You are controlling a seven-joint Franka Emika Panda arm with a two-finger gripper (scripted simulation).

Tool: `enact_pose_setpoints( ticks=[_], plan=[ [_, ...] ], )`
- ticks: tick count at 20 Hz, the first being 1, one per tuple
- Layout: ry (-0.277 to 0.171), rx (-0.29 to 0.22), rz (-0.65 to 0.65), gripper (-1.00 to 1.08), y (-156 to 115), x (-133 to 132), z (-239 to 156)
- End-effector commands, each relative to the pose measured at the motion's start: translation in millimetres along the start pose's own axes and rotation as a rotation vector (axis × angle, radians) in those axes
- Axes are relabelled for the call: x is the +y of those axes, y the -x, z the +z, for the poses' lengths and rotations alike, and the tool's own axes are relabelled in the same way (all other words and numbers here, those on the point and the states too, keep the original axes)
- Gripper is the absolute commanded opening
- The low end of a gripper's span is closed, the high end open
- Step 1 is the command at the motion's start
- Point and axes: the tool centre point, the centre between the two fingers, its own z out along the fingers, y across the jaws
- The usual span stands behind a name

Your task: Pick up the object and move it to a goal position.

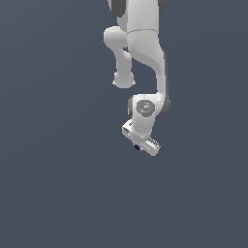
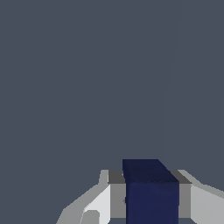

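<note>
The white Panda arm (image 1: 145, 58) hangs down over a plain slate-grey surface (image 1: 53, 193), its gripper (image 1: 140, 144) low in the exterior view, and the wrist view shows the jaws clamped on the dark navy-blue cube (image 2: 152, 192), a grey pad (image 2: 117, 192) pressed against each side face. The step in hand looks like the carry to the goal, with the grasp already made. To do it well, I would keep the squeeze steady, move the wrist smoothly without sudden turns, and hold the cube level so it does not creep along the pads; the cube sits squarely between them, which suggests a secure hold. The release should wait until the hand is at rest over the target. What cannot be made out matters here: no goal marker appears in either view, so where the cube must go is unknown. The arm's base is cut off at the exterior view's upper edge. In that view the cube (image 1: 137, 147) is only a dark speck beneath the hand, and whether it is clear of the surface cannot be judged, since nothing casts a readable shadow.
</note>
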Motion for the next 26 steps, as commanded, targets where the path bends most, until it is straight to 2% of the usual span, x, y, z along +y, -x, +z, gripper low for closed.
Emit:
enact_pose_setpoints(
  ticks=[1,9,20,26],
  plan=[
    [0.000,0.000,0.001,-1.00,-3,4,0],
    [0.000,0.000,0.001,-1.00,-28,46,-1],
    [0.000,0.000,0.001,-1.00,-97,155,-4],
    [0.000,0.000,0.001,-1.00,-125,196,-6]
  ],
)
